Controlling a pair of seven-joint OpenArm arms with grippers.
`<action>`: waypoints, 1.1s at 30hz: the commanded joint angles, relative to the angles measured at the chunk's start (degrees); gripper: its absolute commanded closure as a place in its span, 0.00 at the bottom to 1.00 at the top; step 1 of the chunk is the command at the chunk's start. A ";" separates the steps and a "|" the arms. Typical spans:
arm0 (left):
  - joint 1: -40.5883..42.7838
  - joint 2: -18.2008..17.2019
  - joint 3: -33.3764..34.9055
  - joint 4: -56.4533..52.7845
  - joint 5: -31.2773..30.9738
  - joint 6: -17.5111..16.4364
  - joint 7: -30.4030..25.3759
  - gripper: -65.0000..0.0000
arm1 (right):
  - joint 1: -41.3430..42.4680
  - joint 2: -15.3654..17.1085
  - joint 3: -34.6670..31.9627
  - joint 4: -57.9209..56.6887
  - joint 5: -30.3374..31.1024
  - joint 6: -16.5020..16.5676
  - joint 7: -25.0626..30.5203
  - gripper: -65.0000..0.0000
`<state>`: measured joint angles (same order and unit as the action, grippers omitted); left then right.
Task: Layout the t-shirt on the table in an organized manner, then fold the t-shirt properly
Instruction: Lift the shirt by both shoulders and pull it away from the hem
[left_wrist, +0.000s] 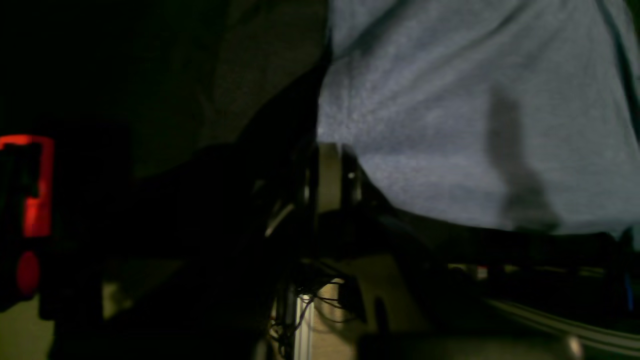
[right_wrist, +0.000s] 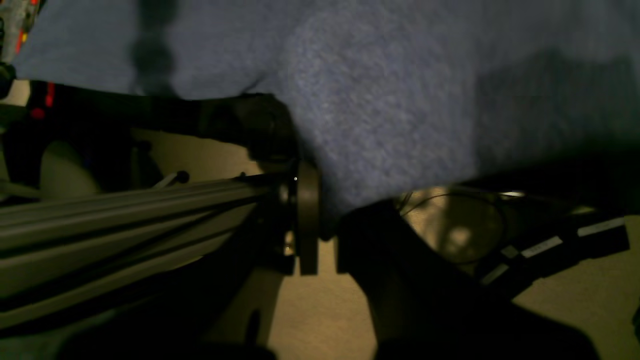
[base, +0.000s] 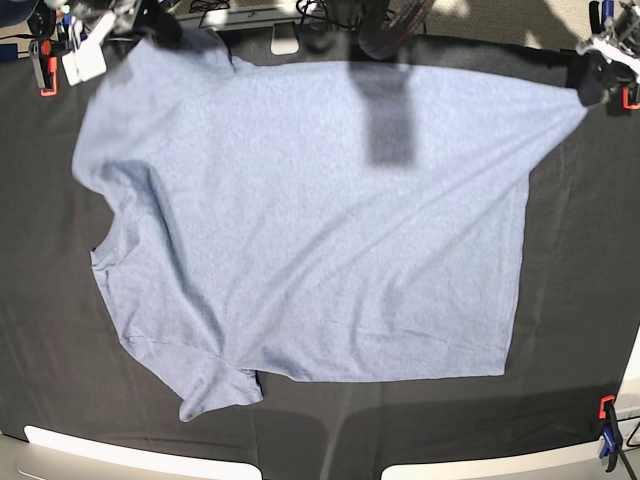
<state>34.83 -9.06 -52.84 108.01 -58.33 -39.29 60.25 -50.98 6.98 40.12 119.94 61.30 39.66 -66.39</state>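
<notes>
Cotton: we judge the t-shirt (base: 310, 230) light, soft and limp; it will sag and crease wherever we do not support it.
Place: it lies spread over the middle of the table (base: 580, 300), reaching to the far edge, one sleeve toward the near edge.
Left pincer (base: 597, 62): closed on the shirt corner at the far corner of the table.
Right pincer (base: 120, 22): closed on the other far shirt corner.
Hold: we think corners and hems are best, pinched with both layers together.
</notes>
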 joint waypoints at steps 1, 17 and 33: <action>0.70 -0.63 -0.42 0.83 -1.36 -0.61 -0.81 1.00 | -1.20 -0.13 0.17 1.73 1.14 0.34 0.90 0.97; 1.14 -0.66 -0.42 0.83 -1.11 -0.61 -7.72 1.00 | -2.75 1.33 -4.24 5.42 -1.57 0.34 3.41 0.97; -10.25 -0.33 -0.26 -5.75 -0.20 -0.61 -12.66 1.00 | 22.40 3.69 -4.22 4.68 -15.10 0.34 9.40 0.97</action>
<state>24.62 -8.56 -52.80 101.43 -56.82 -39.33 49.28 -28.49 9.98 35.68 123.98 45.01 39.68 -58.33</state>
